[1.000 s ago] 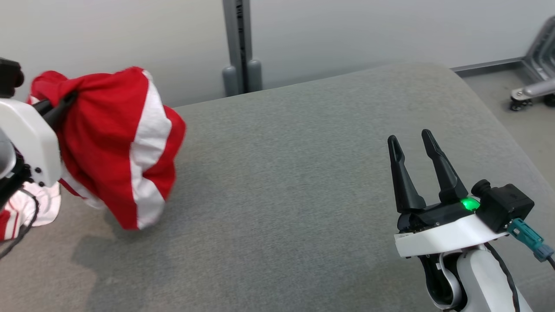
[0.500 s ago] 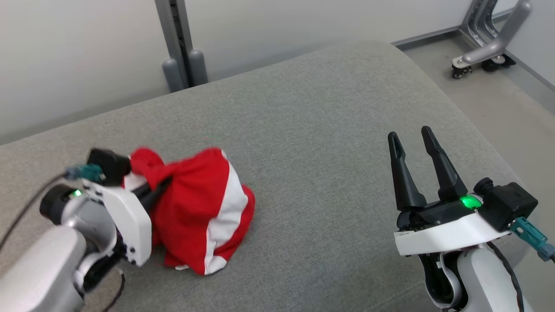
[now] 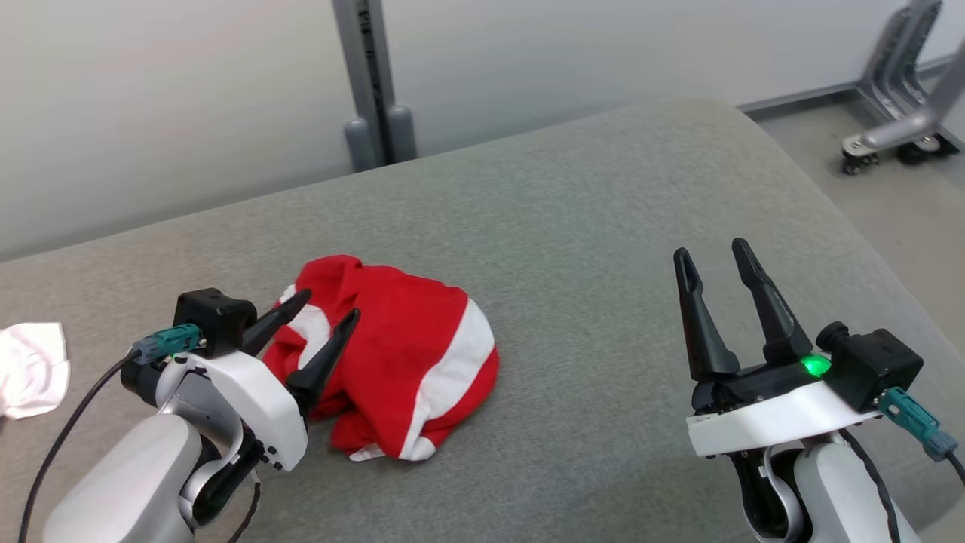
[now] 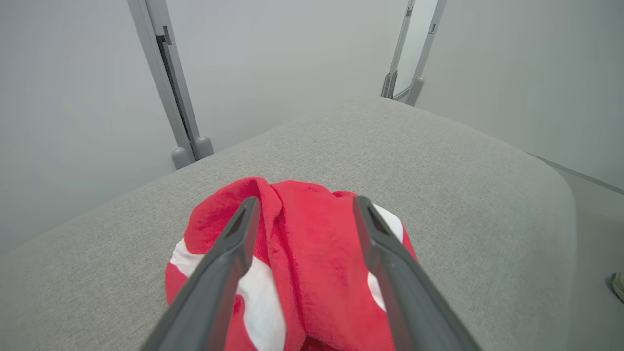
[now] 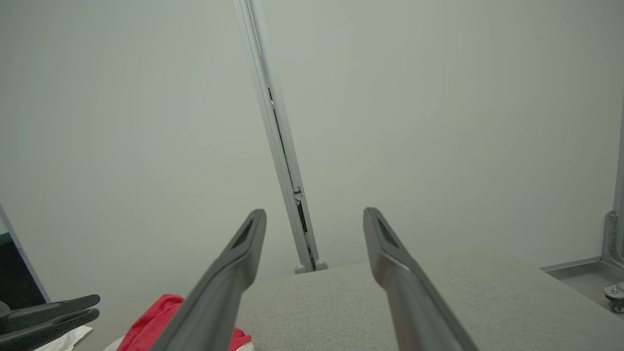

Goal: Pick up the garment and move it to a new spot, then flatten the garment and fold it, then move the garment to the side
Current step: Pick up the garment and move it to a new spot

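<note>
So, the garment (image 3: 407,354), red with white bands, lies crumpled on the grey table (image 3: 603,226), left of centre. The left gripper (image 3: 329,303) sits at its near-left edge, jaws apart, fingers held above the garment. The right gripper (image 3: 711,249) hovers well to the right, jaws apart, empty.

The crumpled red-and-white fabric garment (image 3: 407,354) had its left folds hidden behind the long dark fingers (image 3: 318,368) of the left gripper (image 3: 327,304). Its lower part ran off the left wrist view's bottom edge; in the right wrist view a finger (image 5: 219,297) of the right gripper (image 5: 314,212) covered most of it. A white cloth (image 3: 30,369) was cut by the head view's left edge. A small dull object (image 4: 618,286) at the left wrist view's right edge was too cropped to identify.
</note>
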Controlling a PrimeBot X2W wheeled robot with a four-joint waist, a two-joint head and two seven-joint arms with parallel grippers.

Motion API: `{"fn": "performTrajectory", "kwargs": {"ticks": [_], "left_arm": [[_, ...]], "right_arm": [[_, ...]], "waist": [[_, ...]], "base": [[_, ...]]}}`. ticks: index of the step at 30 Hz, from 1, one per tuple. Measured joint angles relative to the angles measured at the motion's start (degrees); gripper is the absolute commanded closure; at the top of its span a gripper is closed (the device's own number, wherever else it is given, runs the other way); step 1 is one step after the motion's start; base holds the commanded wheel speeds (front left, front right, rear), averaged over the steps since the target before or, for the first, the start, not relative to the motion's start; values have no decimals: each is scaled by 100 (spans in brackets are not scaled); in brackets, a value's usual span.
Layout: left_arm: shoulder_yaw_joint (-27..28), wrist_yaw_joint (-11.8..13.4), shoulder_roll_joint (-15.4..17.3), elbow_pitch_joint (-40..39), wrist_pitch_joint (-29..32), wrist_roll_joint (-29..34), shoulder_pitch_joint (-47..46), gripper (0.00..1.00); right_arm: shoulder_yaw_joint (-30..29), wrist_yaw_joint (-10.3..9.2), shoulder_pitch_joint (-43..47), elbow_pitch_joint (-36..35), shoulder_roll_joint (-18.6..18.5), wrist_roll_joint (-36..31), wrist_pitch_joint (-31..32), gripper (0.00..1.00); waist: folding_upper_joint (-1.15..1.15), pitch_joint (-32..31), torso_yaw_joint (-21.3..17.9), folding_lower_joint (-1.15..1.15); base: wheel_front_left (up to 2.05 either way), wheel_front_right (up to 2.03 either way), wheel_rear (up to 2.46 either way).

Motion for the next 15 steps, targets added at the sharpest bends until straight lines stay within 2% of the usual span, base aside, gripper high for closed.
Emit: {"fn": "performTrajectory", "kwargs": {"ticks": [3, 6, 15], "left_arm": [[40, 48, 92, -212, -89, 55, 0, 0], [153, 252, 245, -474, -176, 112, 24, 0], [762, 1287, 595, -890, -720, 110, 854, 0]], "right_arm": [[-43, 0, 8, -16, -32, -10, 0, 0], [-131, 0, 40, -35, -62, -24, 0, 0], [-338, 0, 301, -58, -143, -65, 0, 0]], "waist": [[0, -93, 209, 0], [0, -173, 431, 0], [0, -340, 1013, 0]], "base": [[0, 0, 0], [0, 0, 0], [0, 0, 0]]}}
